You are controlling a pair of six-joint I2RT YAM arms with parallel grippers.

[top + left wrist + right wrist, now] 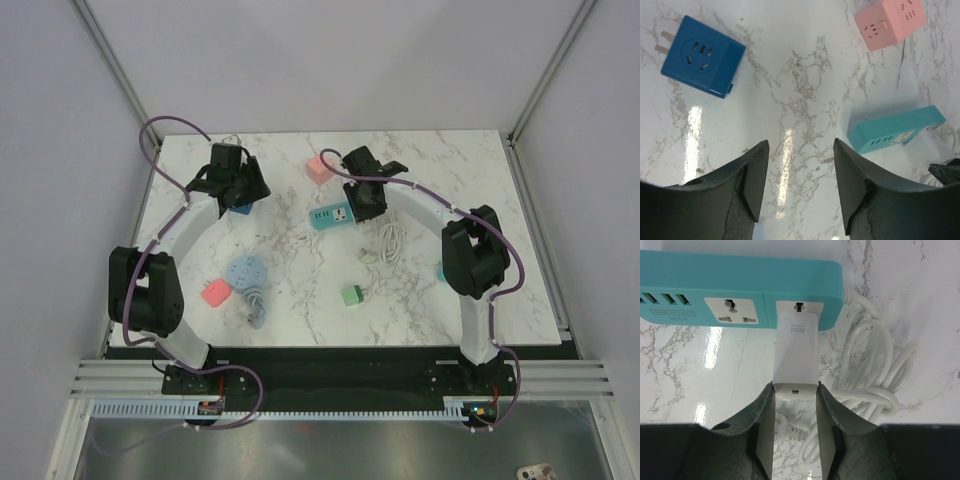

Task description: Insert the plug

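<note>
right gripper [795, 390]: clenched on the white plug [795, 352], one finger on each long side, gripping its rear half.
white plug: nose against the face of the teal power strip [740, 285], at the socket nearest the strip's cable end. Body in line with that socket, roughly square to the strip's face.
seating: pins hidden; cannot tell whether they are fully home. One slot of the socket shows just above the plug's nose, so I judge the insertion under way or nearly done, not confirmed.
left gripper [800, 150]: released, jaws apart, nothing between them. Hovers off the strip's USB end, not touching the strip.
white cable [875, 385]: loose coil on the table [450, 160], just beside the strip's cable end, partly under the right fingers.
bystanders: blue cube adapter [702, 56] well apart from the strip, beyond the left gripper; pink cube adapter [890, 22] near the strip's far side.
risk 1: nothing braces the strip. A firm push could slide or pivot it instead of seating the pins.
risk 2: any tilt of the plug in the grip could jam the pins at the slot mouths.
risk 3: letting go before full seating could leave the plug half in.
risk 4: fingers could snag the coil on withdrawal and drag the strip.
</note>
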